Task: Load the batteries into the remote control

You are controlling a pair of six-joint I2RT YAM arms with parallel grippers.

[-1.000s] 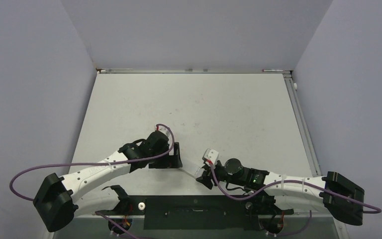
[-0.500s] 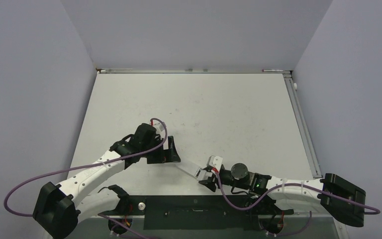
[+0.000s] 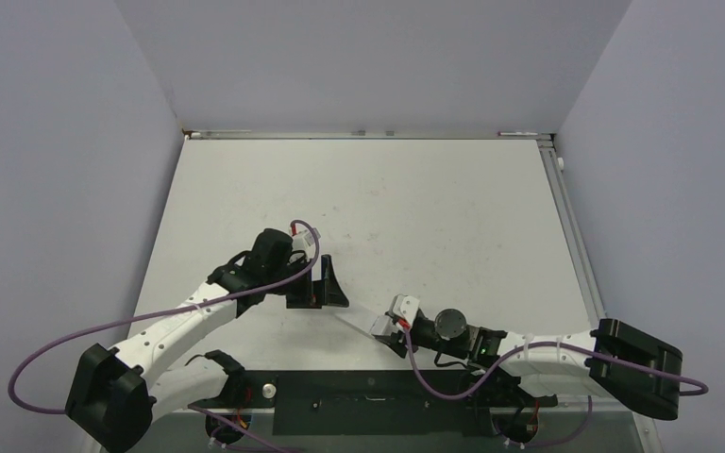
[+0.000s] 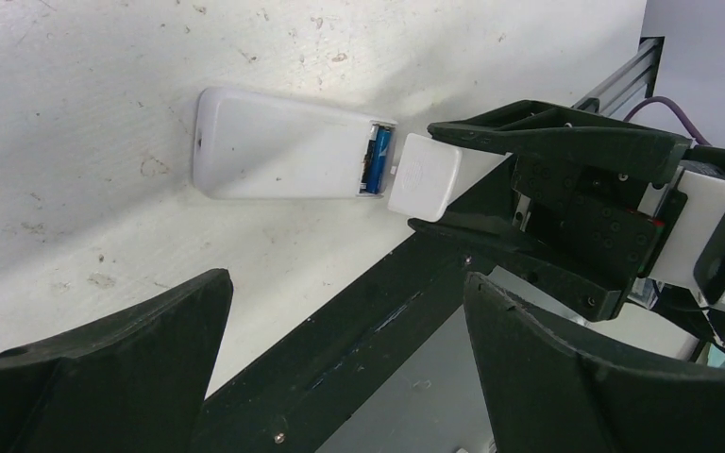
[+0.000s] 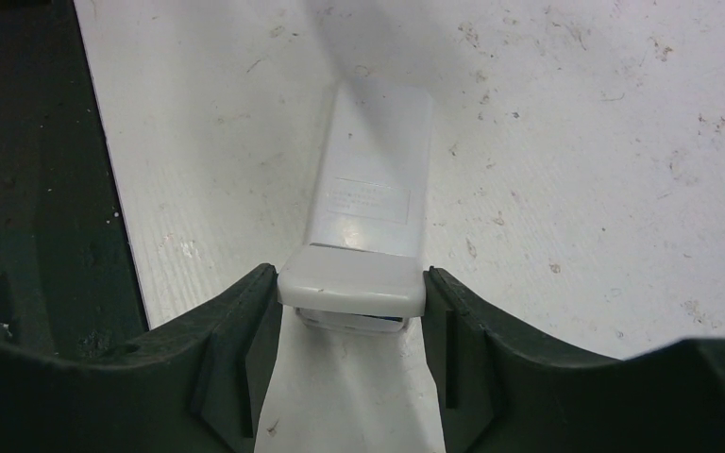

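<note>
Right hand (image 5: 350,289) back, remote control (image 5: 370,160) just ahead

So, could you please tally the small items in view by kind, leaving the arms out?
White rectangular plastic remote control, back face up: 1
Small white square plastic piece: 1
Blue cylindrical battery, in the remote's open compartment: 1
Total: 3

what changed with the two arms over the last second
The left end effector rose a little, away from the remote control, jaws open. The right end effector barely moved; it is shut on the white battery cover at the remote's open end. The remote looks unmoved, with the blue battery in its compartment.
</note>
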